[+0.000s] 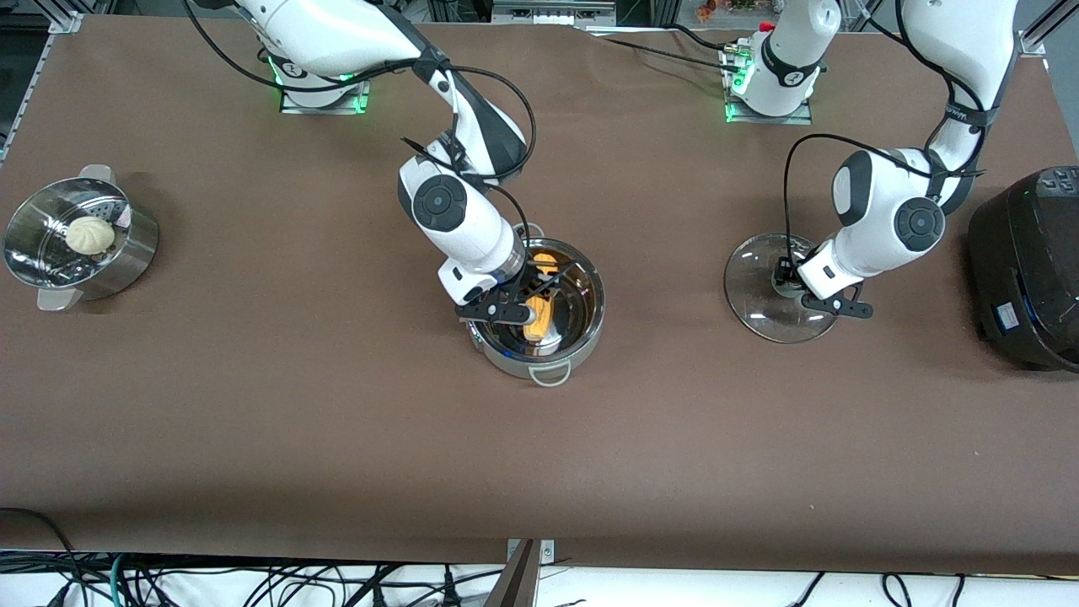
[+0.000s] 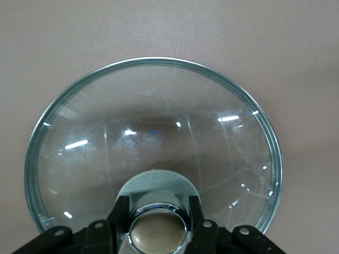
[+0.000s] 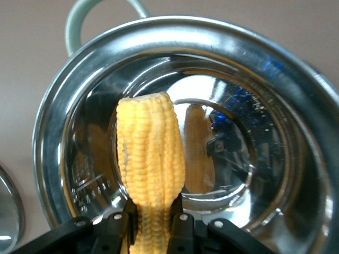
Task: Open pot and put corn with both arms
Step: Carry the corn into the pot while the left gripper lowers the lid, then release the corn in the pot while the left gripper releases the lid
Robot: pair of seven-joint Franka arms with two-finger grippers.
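Brown worktop (image 1: 337, 421) holding two pots (image 1: 582, 324) (uncovered). Right end effector (image 3: 155, 222), clamping one corn (image 3: 151, 174), hangs inside one of them. Left end effector (image 2: 157, 225) grips one glass lid's (image 2: 159, 132) knob (image 2: 158, 233), lid resting beneath it.

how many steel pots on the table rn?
2. The open pot sits mid-table, the right gripper holding the corn in it. The steamer pot, with a bun, sits at the right arm's end. None seem hidden.

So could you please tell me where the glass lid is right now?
The glass lid rests on the table beside the open pot, toward the left arm's end, with the left gripper closed on its knob.
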